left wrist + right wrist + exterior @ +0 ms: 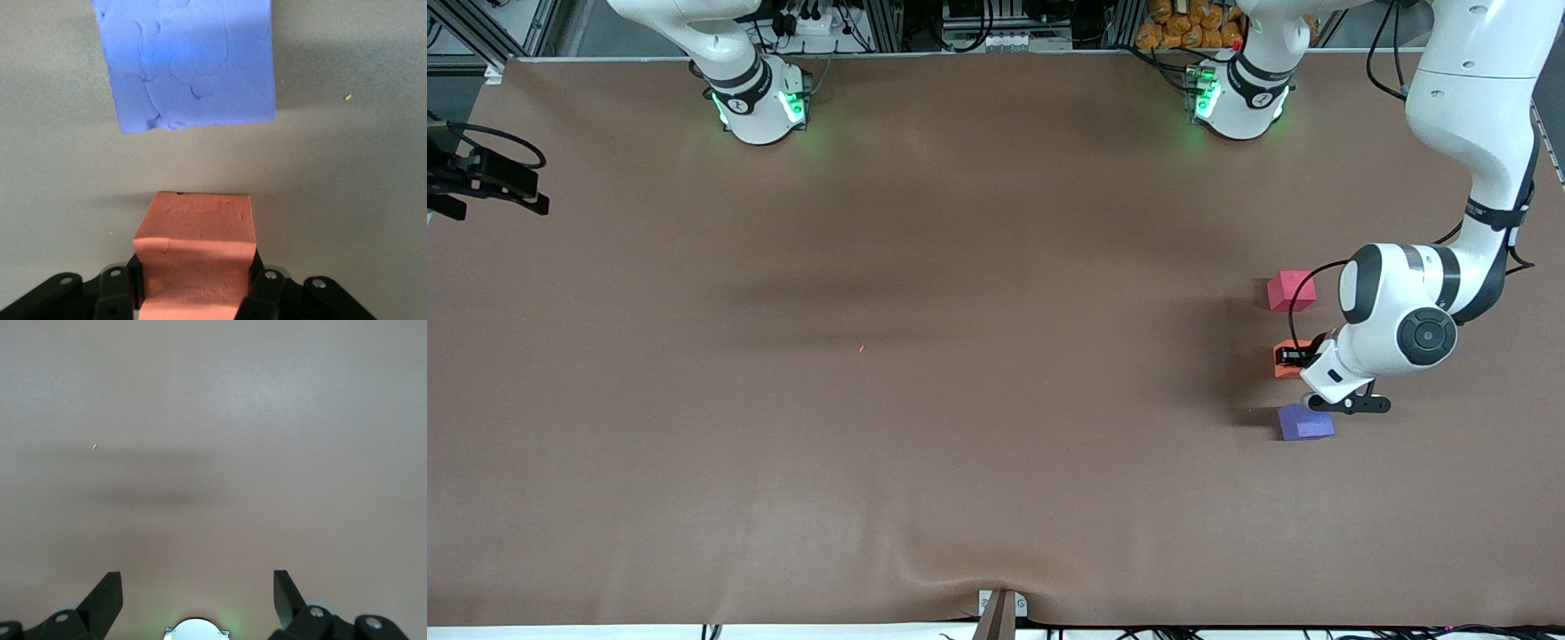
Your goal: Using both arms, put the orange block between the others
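The orange block (1285, 364) (195, 233) sits low at the table between the red-pink cube (1290, 291) and the purple cube (1304, 422) (187, 63), toward the left arm's end. My left gripper (1294, 357) (195, 293) is shut on the orange block, a black finger (267, 290) pressed against each side. I cannot tell whether the block touches the mat. The red-pink cube is farther from the front camera, the purple cube nearer. My right gripper (197, 583) is open and empty, high over bare mat.
A brown mat (960, 267) covers the table. A tiny orange speck (861, 348) (94, 446) lies mid-table. My black right gripper (480, 178) juts in at the right arm's end. A small bracket (1000, 609) sits at the edge nearest the front camera.
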